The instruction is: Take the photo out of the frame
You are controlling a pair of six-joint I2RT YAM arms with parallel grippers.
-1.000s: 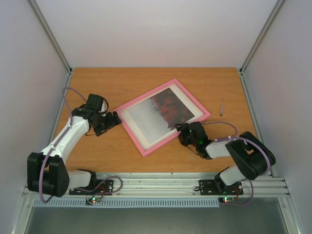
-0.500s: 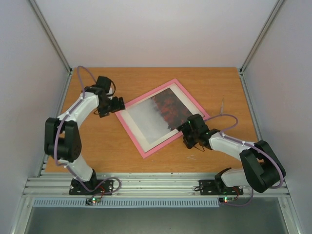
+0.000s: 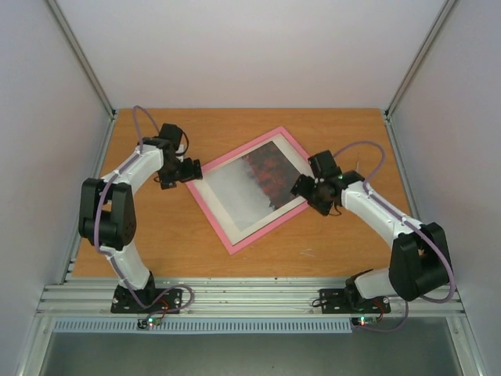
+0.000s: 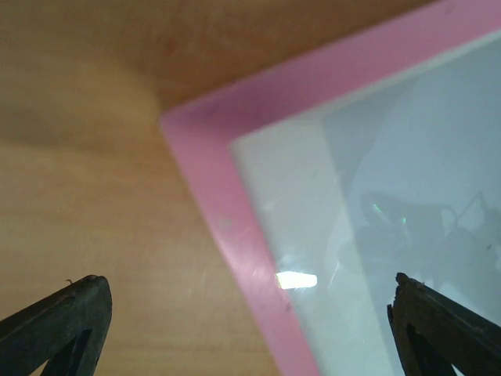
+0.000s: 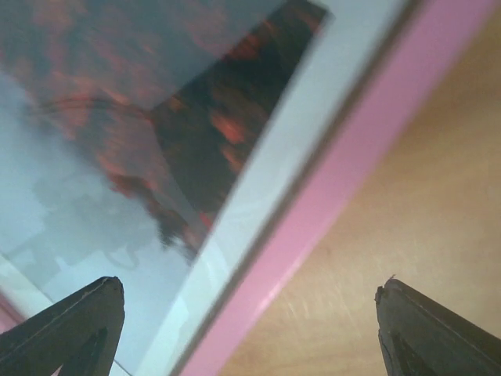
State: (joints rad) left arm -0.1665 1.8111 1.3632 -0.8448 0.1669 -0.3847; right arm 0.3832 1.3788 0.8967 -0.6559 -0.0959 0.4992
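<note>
White walls close round a wooden tabletop [image 3: 352, 141]. The frame [image 3: 209, 214] lies flat near its middle, pink front up and turned on the diagonal, with the photo [image 3: 250, 188] inside it. The left claw [image 3: 186, 169] sits at the frame's 9 o'clock corner and the right claw [image 3: 307, 190] at its 3 o'clock edge. Both are released and grasp nothing.

With the front facing up, the photo probably has to come out from the back, so the step in hand looks like taking hold of the frame to lift or turn it. That calls for each claw to close on the pink rim alone, clear of the glass [image 4: 391, 157], and for both arms to rise evenly so the thin frame does not twist.

Only the overhead view shows the whole layout. The left wrist view shows the pink corner between its spread fingers [image 4: 63, 325] and reflections on the glass. The right wrist view shows the red-orange trees, the white mat border [image 5: 333, 86] and the pink edge between its fingers [image 5: 438, 329]. How high either claw hangs I cannot tell.
</note>
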